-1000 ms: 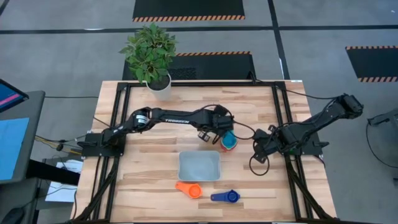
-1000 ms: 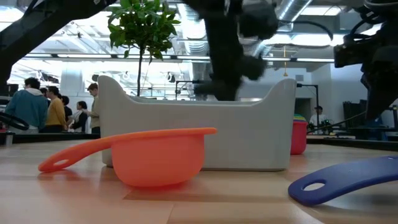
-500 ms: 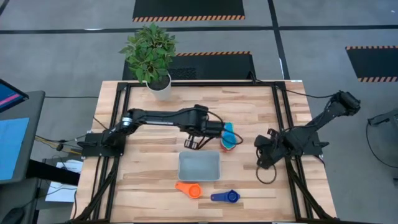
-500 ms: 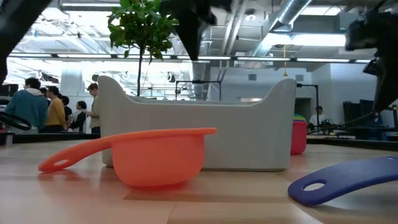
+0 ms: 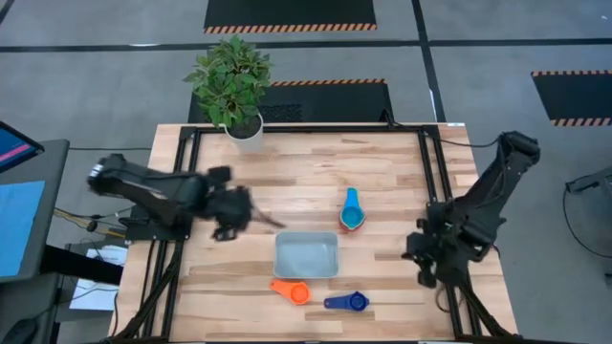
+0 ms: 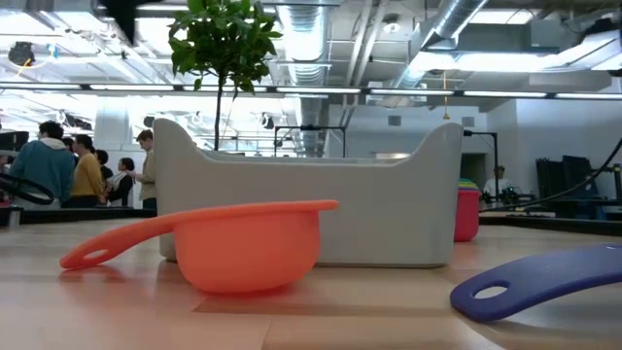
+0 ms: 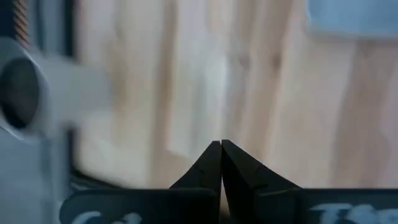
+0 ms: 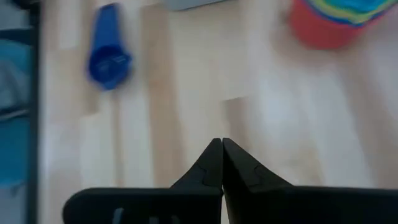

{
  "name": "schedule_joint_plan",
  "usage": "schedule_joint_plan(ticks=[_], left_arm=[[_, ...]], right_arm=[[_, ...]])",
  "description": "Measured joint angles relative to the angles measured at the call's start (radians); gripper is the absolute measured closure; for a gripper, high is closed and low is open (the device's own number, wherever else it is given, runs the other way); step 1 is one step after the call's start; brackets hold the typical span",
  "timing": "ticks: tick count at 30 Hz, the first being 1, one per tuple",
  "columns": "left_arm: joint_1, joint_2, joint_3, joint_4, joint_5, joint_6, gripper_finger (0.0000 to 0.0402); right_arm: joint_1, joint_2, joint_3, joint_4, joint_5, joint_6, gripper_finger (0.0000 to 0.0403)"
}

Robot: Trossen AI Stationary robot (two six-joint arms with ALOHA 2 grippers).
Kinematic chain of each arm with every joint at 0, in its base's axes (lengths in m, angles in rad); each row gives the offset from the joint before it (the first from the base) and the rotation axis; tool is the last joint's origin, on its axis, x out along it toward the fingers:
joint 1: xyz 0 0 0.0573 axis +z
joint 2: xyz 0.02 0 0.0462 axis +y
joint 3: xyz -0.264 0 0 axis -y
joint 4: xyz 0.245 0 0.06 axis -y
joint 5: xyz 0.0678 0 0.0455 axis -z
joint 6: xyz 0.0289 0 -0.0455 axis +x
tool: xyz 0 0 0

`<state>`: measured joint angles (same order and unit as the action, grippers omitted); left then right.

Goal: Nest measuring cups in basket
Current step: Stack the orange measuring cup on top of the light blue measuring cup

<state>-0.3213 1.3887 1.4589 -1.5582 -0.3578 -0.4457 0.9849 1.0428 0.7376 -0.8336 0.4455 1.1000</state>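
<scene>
Left gripper: clenched tip to tip, grasping nothing; in the high view it hangs over bare wood at about 10 o'clock from the basket, near the table's left side.
Right gripper: also pinched shut and empty; in the high view it sits at the table's right edge, at about 3 o'clock from the basket, well apart from it.
Orange cup: nearest the low camera, bowl on the table, handle pointing off to 9 o'clock in that view; from above it lies just beside the basket's near wall, at its 6 o'clock.
Dark blue cup: flat on the wood beside the orange one; from above it is at about 5 o'clock from the basket, handle pointing toward the orange cup.
Basket: mid-table, pale grey-blue, nothing visible inside it; in the low view its wall rises right behind the orange cup.
Stacked cups: nested together outside the basket at its 1 o'clock, light blue one on top, red outermost; the low view shows the red side peeking past the basket's right end.
Potted plant: in a white pot at the table's far edge, at 11 o'clock from the basket.
People: standing in the room beyond the table, seen at the left of the low view.
</scene>
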Motion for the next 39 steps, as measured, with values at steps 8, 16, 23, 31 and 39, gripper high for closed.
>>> schedule_joint_plan(ticks=[8,16,23,31,39], left_arm=[[-0.264,-0.312,-0.553,0.471,0.064,-0.48,0.0401],[-0.373,-0.255,-0.917,1.295,-0.071,-0.456,0.0401],[-0.373,-0.087,-0.919,1.752,-0.172,-0.118,0.0401],[-0.363,-0.011,-0.814,1.91,-0.184,0.132,0.0401],[-0.391,-0.017,-0.744,1.816,-0.144,0.28,0.0401]], right_arm=[[0.125,0.015,0.0,0.016,0.125,0.225,0.0372],[0.1,0.077,0.0,0.052,0.223,0.193,0.0384],[0.014,0.197,0.0,0.376,0.267,-0.164,0.0377],[-0.144,0.323,0.0,1.015,0.175,-0.707,0.0374],[-0.304,0.51,0.263,0.923,-0.076,-0.873,0.0382]])
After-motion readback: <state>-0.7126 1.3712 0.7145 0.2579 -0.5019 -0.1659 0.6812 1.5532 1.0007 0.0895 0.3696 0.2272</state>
